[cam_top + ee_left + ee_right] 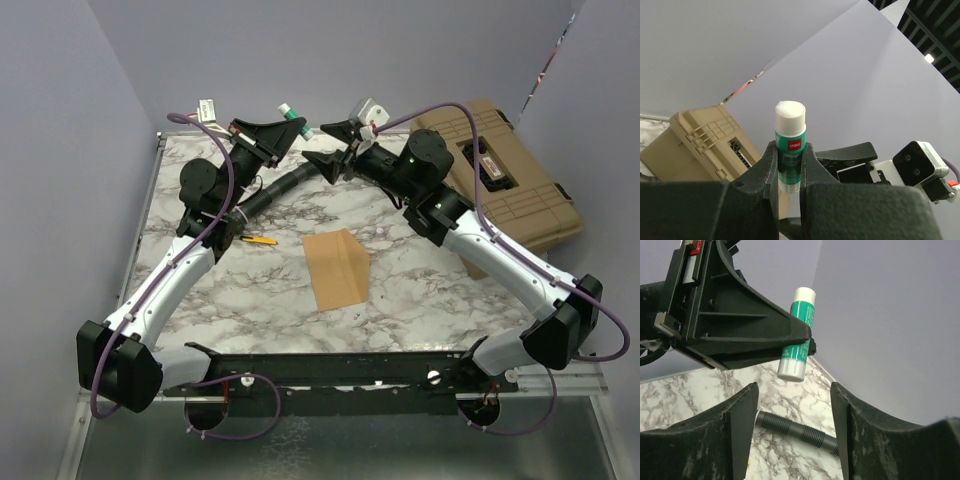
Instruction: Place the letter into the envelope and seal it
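The brown envelope (335,268) lies in the middle of the marble table, with its triangular flap raised along its right side. I cannot make out the letter as a separate sheet. My left gripper (283,127) is raised at the back and shut on a green and white glue stick (291,111), which stands upright between the jaws in the left wrist view (790,145). My right gripper (330,147) is open and empty, just right of the glue stick. In the right wrist view the glue stick (798,335) hangs just above my right gripper (794,390).
A tan hard case (510,180) stands at the back right and also shows in the left wrist view (700,140). A yellow pen (258,240) lies left of the envelope. A black ribbed tube (285,190) lies on the table below the grippers.
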Motion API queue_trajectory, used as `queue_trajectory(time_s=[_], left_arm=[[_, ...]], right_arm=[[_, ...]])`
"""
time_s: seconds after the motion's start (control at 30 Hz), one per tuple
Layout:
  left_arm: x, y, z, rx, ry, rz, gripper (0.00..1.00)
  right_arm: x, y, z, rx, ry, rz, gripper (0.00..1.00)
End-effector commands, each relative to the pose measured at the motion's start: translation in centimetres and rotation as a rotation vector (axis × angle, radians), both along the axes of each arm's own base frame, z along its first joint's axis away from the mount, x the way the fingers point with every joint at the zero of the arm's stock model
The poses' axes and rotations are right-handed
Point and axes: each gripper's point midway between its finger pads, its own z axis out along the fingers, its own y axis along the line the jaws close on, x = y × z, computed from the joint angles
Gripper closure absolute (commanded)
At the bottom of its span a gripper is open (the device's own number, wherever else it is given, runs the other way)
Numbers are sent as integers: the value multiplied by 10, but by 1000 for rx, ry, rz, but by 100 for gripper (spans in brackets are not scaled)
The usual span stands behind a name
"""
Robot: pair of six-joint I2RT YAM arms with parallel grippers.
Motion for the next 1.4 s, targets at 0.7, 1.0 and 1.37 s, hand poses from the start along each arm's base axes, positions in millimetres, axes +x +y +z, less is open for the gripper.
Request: queue_trajectory(time_s=[0.7, 1.0, 1.37], left_arm=[[-2, 0, 0, 6, -10, -4, 100], [-2, -2, -4, 16, 0, -8, 100], [-23, 4, 13, 13, -126, -14, 100]], right_arm=[[2, 11, 33, 104, -61, -25, 53], [-12, 8, 41, 164, -23, 20, 87], [-33, -19, 82, 690, 595, 258, 99]])
